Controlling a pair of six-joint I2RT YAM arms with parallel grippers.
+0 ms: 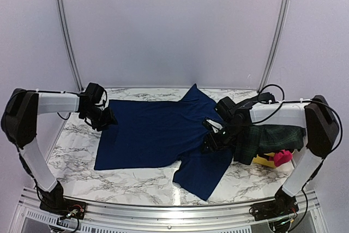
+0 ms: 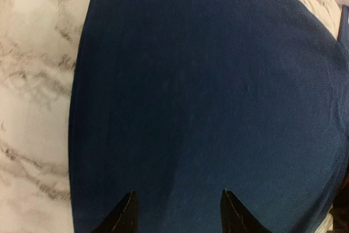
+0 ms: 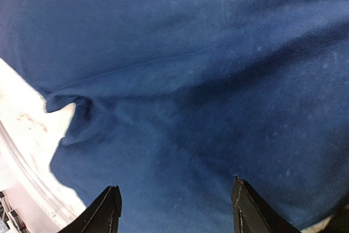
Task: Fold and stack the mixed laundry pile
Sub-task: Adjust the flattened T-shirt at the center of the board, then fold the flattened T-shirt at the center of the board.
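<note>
A plain navy-blue cloth (image 1: 152,135), shaped like a T-shirt, lies spread flat on the marble table (image 1: 71,151). My left gripper (image 1: 109,117) is at its far left corner. In the left wrist view that gripper (image 2: 178,195) has its fingers apart just above the navy cloth (image 2: 207,80), with no fabric gathered between them. My right gripper (image 1: 211,137) hovers over the shirt's right side by a sleeve. It (image 3: 175,186) stands open over rumpled navy cloth (image 3: 191,53). A dark green-and-navy plaid garment (image 1: 270,137) is heaped under the right arm, and a small pink piece (image 1: 282,157) lies beside it.
A yellow piece of cloth shows under the plaid garment at the right edge. Metal frame posts (image 1: 65,31) rise at the back corners. A rail (image 1: 163,211) runs along the table's near edge between the arm bases.
</note>
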